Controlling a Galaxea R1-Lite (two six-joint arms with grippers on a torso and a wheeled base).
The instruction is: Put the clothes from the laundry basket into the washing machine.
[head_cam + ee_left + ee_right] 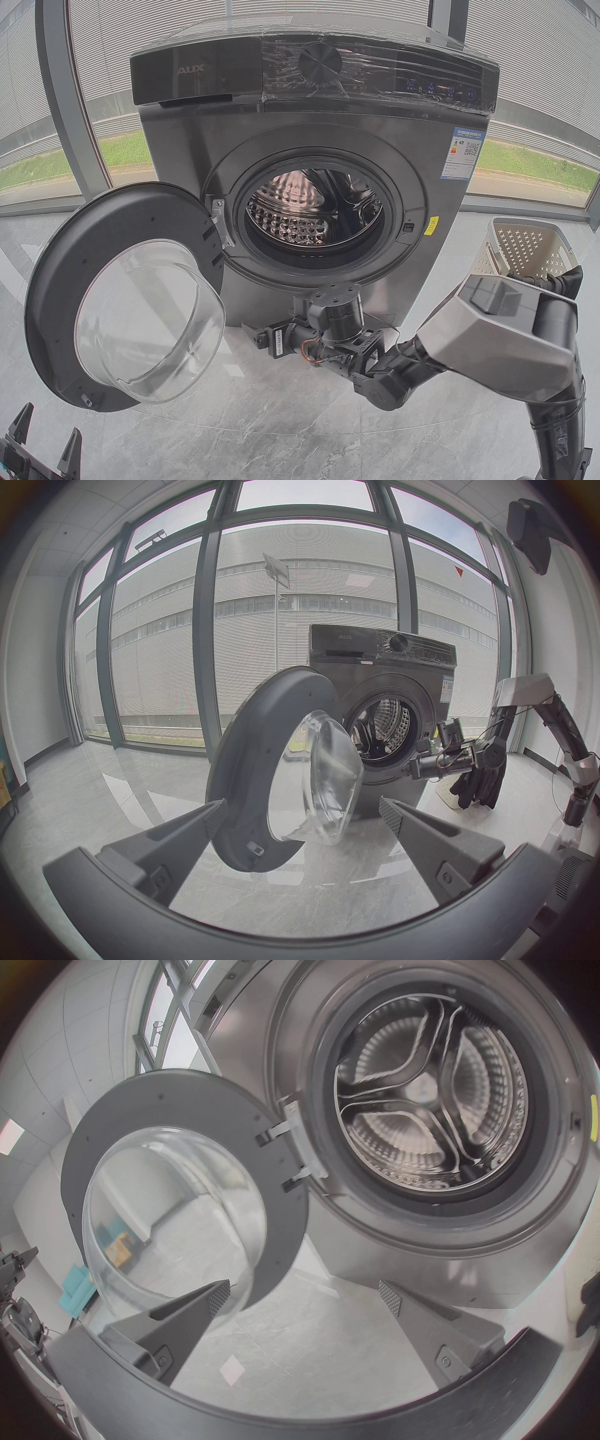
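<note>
Right claw (304, 1289) is spread apart and empty, we've got it low before the open washing machine (181, 144); left claw (303, 809) is apart too.

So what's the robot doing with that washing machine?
It's doing laundry, but no clothes are in yet. The washer has its door swung wide open, and the drum looks empty. The right gripper sits low in front of the washer, open and holding nothing. The left gripper is off to the side, open too. A dark cloth hangs over the rim of the basket on the robot's right.
</note>
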